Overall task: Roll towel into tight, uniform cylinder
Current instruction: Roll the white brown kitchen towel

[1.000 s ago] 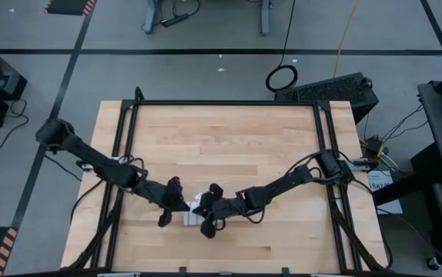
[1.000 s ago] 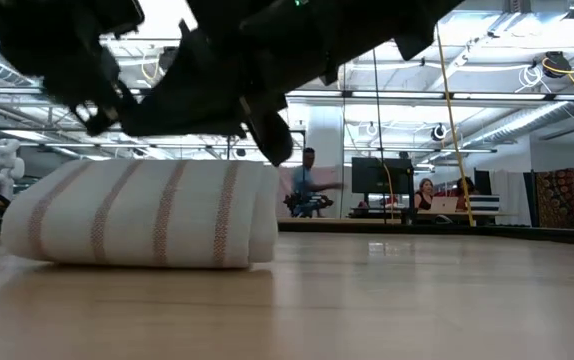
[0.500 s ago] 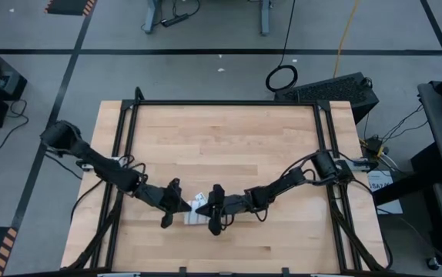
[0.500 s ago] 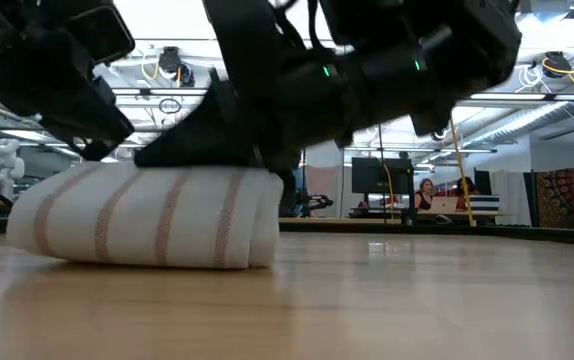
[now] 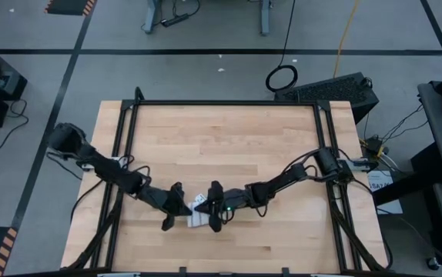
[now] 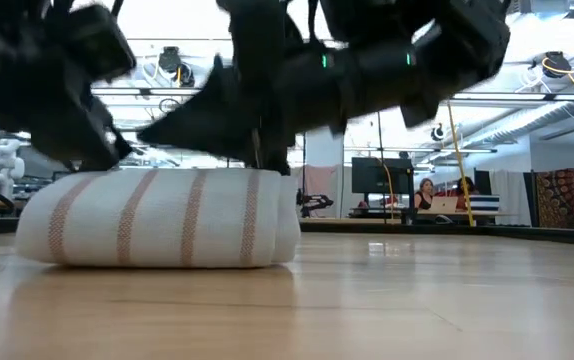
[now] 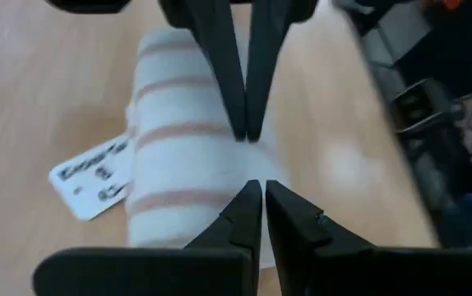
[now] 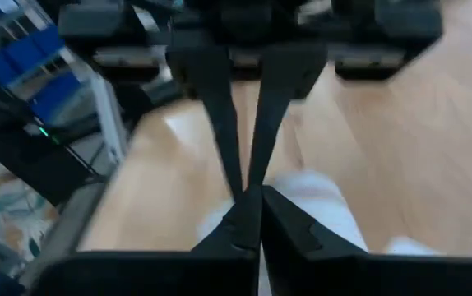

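Towel (image 6: pixel 157 218): rolled already into a stubby striped cylinder, near table (image 5: pixel 229 138) edge at 6 o'clock; only tidying of ends and release seemingly left. Left gripper (image 5: pixel 184 208) at roll's 9 o'clock, right gripper (image 5: pixel 205 208) at its 3 o'clock, both pinched narrow, tips hovering just above cloth, nothing clasped. Low view: even height, one end slightly layered, not visible from above; left wrist view: white tag (image 7: pixel 96 175) beside roll, also visible from above.

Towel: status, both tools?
Left tool shut, right tool shut, tips meeting over the towel. Towel rolled, lying on table. Tag sticks out. Nothing in the way.
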Action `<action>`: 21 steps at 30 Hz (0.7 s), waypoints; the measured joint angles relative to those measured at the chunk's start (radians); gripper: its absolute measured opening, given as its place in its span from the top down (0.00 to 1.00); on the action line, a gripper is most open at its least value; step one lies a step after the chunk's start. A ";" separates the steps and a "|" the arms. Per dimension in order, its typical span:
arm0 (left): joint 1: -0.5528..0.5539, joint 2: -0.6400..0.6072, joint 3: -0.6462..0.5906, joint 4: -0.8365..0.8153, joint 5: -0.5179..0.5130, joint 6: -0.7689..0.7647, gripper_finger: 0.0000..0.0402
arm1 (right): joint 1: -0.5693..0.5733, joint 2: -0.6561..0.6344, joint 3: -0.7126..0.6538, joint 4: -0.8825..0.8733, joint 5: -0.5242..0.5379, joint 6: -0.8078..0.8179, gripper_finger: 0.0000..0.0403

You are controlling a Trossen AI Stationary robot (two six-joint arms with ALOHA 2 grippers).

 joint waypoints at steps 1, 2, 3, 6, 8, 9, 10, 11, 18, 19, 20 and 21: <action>0.000 -0.027 0.005 -0.020 0.010 -0.001 0.93 | 0.000 -0.017 0.001 -0.001 0.000 0.000 1.00; 0.000 -0.061 0.007 -0.051 0.024 -0.011 0.93 | 0.000 -0.040 0.001 -0.015 0.000 0.000 1.00; 0.000 -0.094 0.009 -0.089 0.029 -0.034 0.93 | 0.000 -0.066 0.001 -0.043 0.000 -0.001 1.00; 0.000 -0.206 0.021 -0.222 0.048 -0.144 0.93 | 0.002 -0.160 0.001 -0.169 -0.003 0.005 1.00; -0.004 -0.271 0.024 -0.288 0.063 -0.215 0.93 | 0.009 -0.236 0.002 -0.296 -0.003 0.015 1.00; -0.010 -0.298 0.024 -0.328 0.074 -0.233 0.93 | 0.012 -0.274 0.002 -0.362 0.000 0.026 1.00; -0.020 -0.320 0.024 -0.369 0.078 -0.236 0.93 | 0.014 -0.309 0.003 -0.430 0.001 0.039 1.00; -0.030 -0.330 0.023 -0.394 0.079 -0.229 0.93 | 0.015 -0.341 0.004 -0.499 0.001 0.057 1.00; -0.061 -0.234 -0.019 -0.387 0.007 -0.060 0.93 | 0.020 -0.458 0.003 -0.828 -0.041 0.198 1.00; -0.061 -0.207 -0.021 -0.383 0.007 -0.038 0.93 | 0.023 -0.460 0.003 -0.843 -0.059 0.211 1.00; -0.057 -0.174 -0.021 -0.356 0.008 -0.018 0.93 | 0.029 -0.460 0.003 -0.863 -0.073 0.227 1.00; -0.053 -0.142 -0.019 -0.329 0.014 0.001 0.93 | 0.032 -0.460 0.001 -0.866 -0.081 0.248 1.00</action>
